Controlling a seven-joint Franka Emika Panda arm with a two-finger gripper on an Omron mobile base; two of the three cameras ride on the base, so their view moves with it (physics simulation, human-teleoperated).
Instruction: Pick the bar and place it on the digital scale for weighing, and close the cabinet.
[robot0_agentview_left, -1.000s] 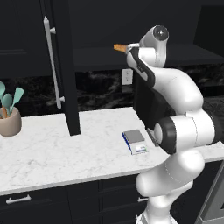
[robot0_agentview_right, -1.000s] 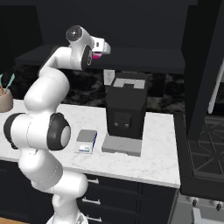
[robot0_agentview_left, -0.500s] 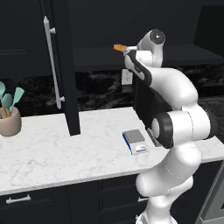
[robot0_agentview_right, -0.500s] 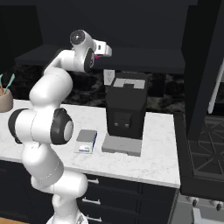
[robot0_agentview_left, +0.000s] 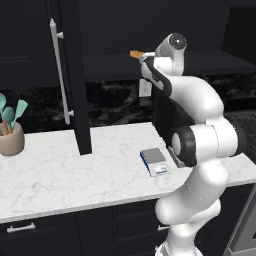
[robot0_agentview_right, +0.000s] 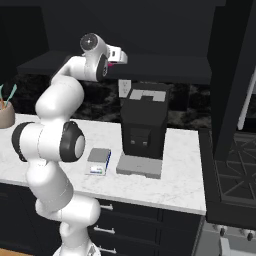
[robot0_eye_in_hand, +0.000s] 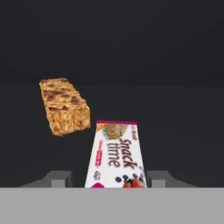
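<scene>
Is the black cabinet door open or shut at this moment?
Open. The cabinet door stands swung out over the counter, edge toward the left base camera, and the shelf inside shows the bar and an orange-brown bar.

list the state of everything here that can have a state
cabinet: door open, swung out over the counter
bar: flat on the cabinet shelf, between the tool's fingers
orange-brown bar: on the shelf beside it, untouched
digital scale: on the counter, top plate bare
tool: around the bar, grip unclear
</scene>
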